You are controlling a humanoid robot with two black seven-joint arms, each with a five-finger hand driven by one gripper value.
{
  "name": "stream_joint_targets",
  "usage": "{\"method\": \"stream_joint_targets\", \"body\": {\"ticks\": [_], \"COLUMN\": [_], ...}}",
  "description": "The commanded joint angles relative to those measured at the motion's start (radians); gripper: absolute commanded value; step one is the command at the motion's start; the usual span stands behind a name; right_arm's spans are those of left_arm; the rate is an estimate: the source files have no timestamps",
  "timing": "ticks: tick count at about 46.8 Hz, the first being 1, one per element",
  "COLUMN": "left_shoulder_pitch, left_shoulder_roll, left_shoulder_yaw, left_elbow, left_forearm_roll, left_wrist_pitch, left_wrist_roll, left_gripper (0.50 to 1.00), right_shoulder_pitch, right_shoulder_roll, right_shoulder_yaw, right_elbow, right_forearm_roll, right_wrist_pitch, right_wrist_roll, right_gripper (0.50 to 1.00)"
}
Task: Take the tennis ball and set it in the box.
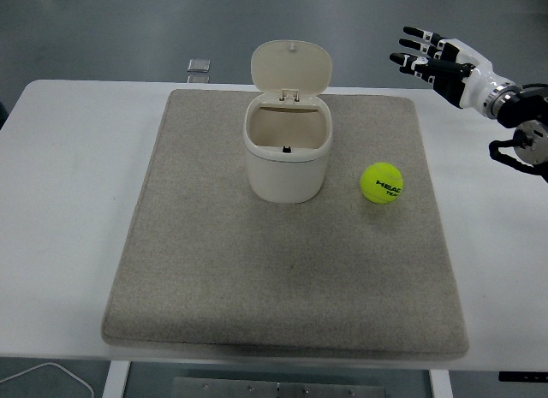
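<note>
A yellow-green tennis ball (pixel 382 182) lies on the grey mat (pixel 287 270), to the right of a cream box (pixel 287 147) whose hinged lid stands open at the back. My right hand (pixel 428 57) is raised at the upper right, above and behind the ball, well apart from it. Its fingers (pixel 417 46) are spread and hold nothing. The left arm does not show.
A small square grey object (pixel 199 66) stands beyond the white table's far edge, behind the mat's far left corner. A white cable (pixel 51 371) shows below the table's near left edge.
</note>
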Motion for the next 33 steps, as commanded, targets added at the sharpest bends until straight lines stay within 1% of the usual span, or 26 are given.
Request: {"method": "stream_joint_targets", "body": {"ticks": [1, 4, 9, 14, 19, 26, 30, 33], "left_shoulder_pitch": [0.000, 0.000, 0.000, 0.000, 0.000, 0.000, 0.000, 0.000], "left_shoulder_roll": [0.000, 0.000, 0.000, 0.000, 0.000, 0.000, 0.000, 0.000], "left_shoulder_yaw": [0.000, 0.000, 0.000, 0.000, 0.000, 0.000, 0.000, 0.000], "left_elbow": [0.000, 0.000, 0.000, 0.000, 0.000, 0.000, 0.000, 0.000], "left_forearm_roll": [0.000, 0.000, 0.000, 0.000, 0.000, 0.000, 0.000, 0.000], "left_wrist_pitch": [0.000, 0.000, 0.000, 0.000, 0.000, 0.000, 0.001, 0.000], "left_wrist_roll": [0.000, 0.000, 0.000, 0.000, 0.000, 0.000, 0.000, 0.000], "left_gripper": [0.996, 0.996, 0.996, 0.996, 0.996, 0.996, 0.996, 0.996], "right_shoulder_pitch": [-0.009, -0.012, -0.015, -0.015, -0.015, -0.014, -0.009, -0.006], "right_shoulder_roll": [-0.025, -0.039, -0.052, -0.093, -0.128, -0.157, -0.165, -0.186], "right_shoulder_yaw": [-0.006, -0.008, -0.008, -0.011, -0.018, -0.030, -0.052, -0.063], "right_elbow": [0.026, 0.030, 0.041, 0.081, 0.127, 0.133, 0.135, 0.135], "right_forearm_roll": [-0.070, -0.131, -0.233, -0.311, -0.384, -0.469, -0.524, -0.562], "right_wrist_pitch": [0.012, 0.032, 0.046, 0.054, 0.101, 0.150, 0.175, 0.190], "right_wrist_roll": [0.021, 0.038, 0.065, 0.107, 0.131, 0.173, 0.208, 0.243], "right_gripper": [0.926, 0.924, 0.924, 0.924, 0.924, 0.924, 0.924, 0.924]}}
